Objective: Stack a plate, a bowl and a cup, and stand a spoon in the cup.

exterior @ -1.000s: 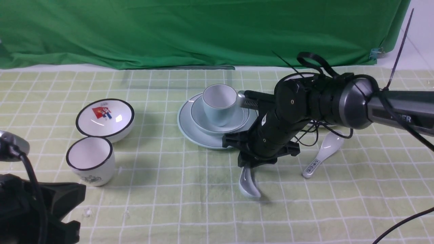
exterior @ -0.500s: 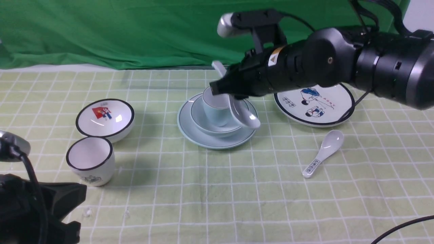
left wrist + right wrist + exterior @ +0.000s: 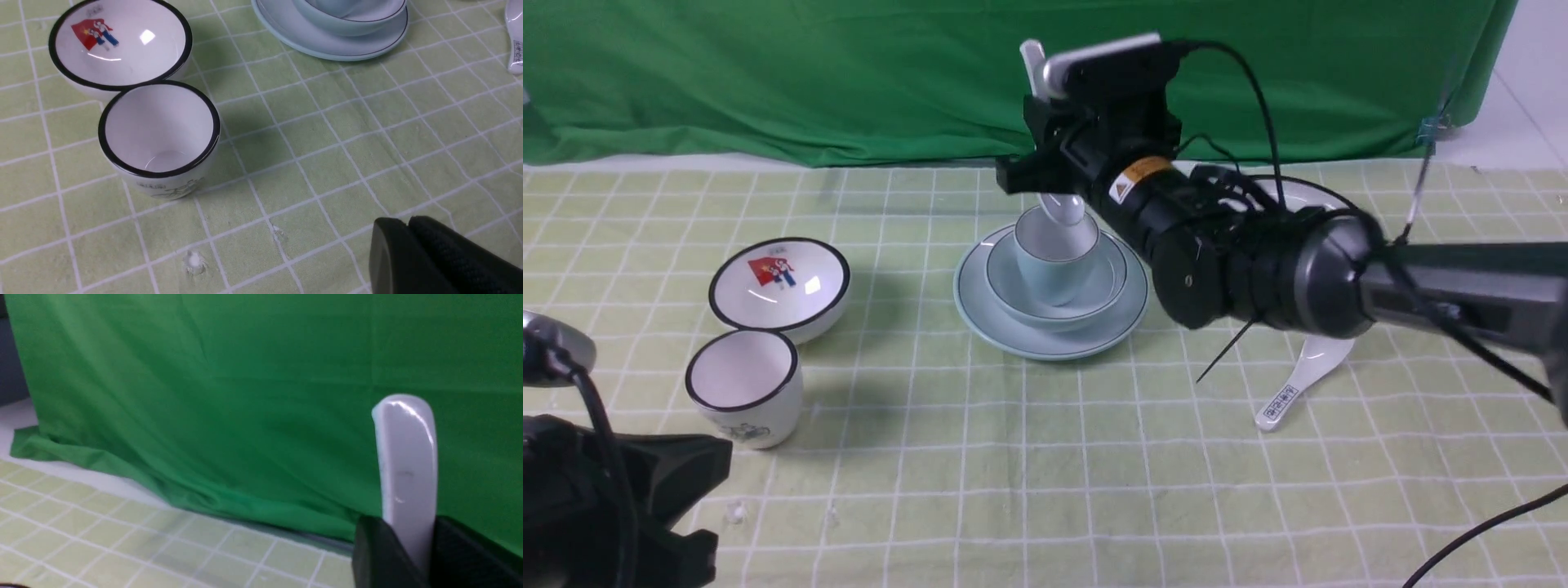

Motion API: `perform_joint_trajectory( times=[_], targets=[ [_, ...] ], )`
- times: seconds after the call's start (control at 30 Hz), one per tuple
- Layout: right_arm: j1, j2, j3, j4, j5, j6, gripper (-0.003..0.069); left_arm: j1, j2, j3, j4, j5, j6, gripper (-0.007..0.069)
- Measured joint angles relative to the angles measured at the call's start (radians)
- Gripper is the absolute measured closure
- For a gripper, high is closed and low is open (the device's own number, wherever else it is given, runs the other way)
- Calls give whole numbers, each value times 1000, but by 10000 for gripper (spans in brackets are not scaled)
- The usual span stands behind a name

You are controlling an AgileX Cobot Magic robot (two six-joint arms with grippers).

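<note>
Spoon (image 3: 1067, 209) — upright, handle clamped between the closed right fingers (image 3: 372, 555), scoop at the mouth of the cup (image 3: 1054, 261) nested in bowl (image 3: 1045, 314) on plate (image 3: 996, 327) — lower straight down, release only once seated.

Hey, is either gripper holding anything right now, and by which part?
The right gripper holds the plain pale bluish-white ceramic soup spoon by its handle, with the handle's tip sticking out above. The left gripper holds nothing.
</note>
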Motion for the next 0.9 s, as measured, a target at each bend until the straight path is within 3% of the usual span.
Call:
perform_joint_trajectory(
  times=[0.23,0.33,0.5,0.73,0.9],
  targets=[
    [3,17,2,-1,-3,-17,468,0,0,0,2,0,1,632],
    [14,-47,2,-1,30,-137,403,0,0,0,5,-1,1,632],
    [20,-212,2,-1,145,-312,382,0,0,0,5,-9,1,632],
    [5,-569,1,2,516,-399,485,0,0,0,5,-13,1,632],
    [-20,-829,9,-65,949,-387,629,0,0,0,5,-15,2,632]
  ],
)
